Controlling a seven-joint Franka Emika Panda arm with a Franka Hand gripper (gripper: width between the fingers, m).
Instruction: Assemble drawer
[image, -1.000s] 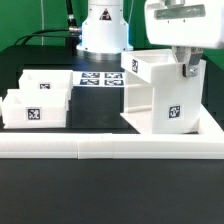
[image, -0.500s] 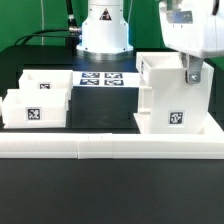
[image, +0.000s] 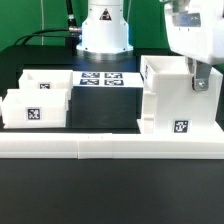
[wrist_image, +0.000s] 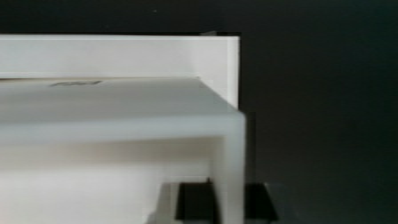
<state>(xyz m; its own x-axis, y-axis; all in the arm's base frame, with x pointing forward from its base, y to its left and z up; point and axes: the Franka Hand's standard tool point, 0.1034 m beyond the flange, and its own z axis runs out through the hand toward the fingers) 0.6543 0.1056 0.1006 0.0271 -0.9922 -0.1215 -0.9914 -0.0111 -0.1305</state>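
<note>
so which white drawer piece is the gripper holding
The large boxy housing on the exterior view's right; the gripper clamps its wall. The rear tray and front tray sit apart at the left.

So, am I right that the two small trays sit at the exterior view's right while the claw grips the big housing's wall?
Not quite: the two small trays sit at the exterior view's left, as the exterior view shows. The rest holds: the claw grips the wall of the big housing.
</note>
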